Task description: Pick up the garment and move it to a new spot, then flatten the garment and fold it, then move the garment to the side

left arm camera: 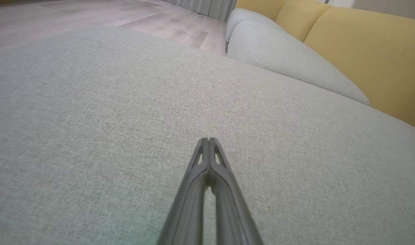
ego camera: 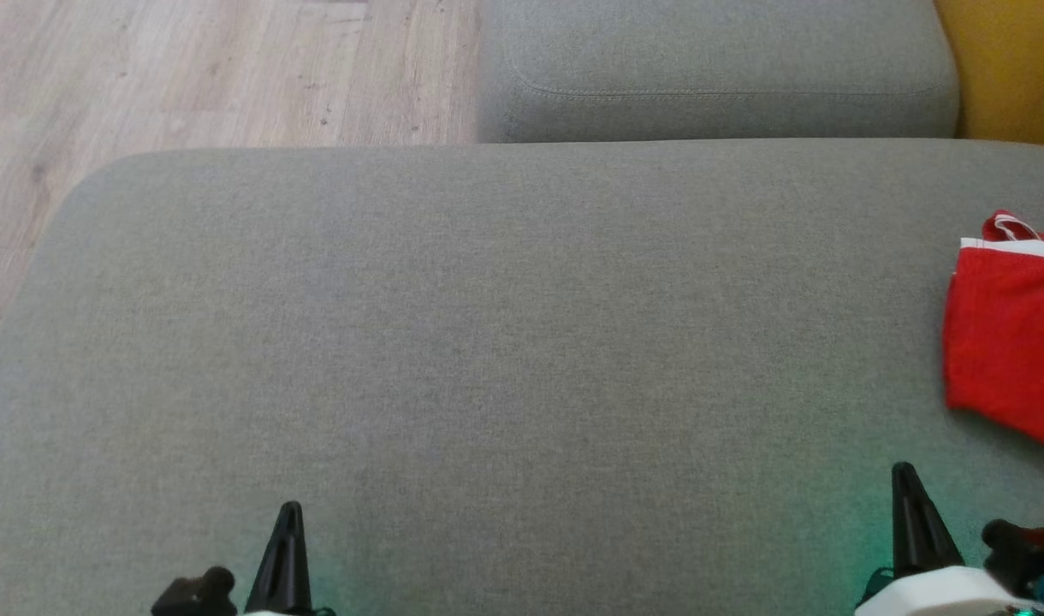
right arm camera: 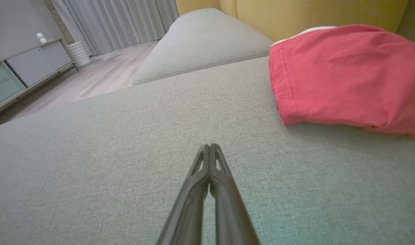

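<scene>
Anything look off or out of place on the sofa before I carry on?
Nothing stands out. The red garment lies as a compact bundle at the right side of the grey cushion, with no tear visible. The left gripper and right gripper are shut, empty and apart from it.

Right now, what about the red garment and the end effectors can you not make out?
- Red garment: head view, right part cut off by the picture edge.
- Its folding: right wrist view, layers hidden under the top cloth.
- Left end effector, right end effector: head view, bases cut off by the bottom edge.
</scene>
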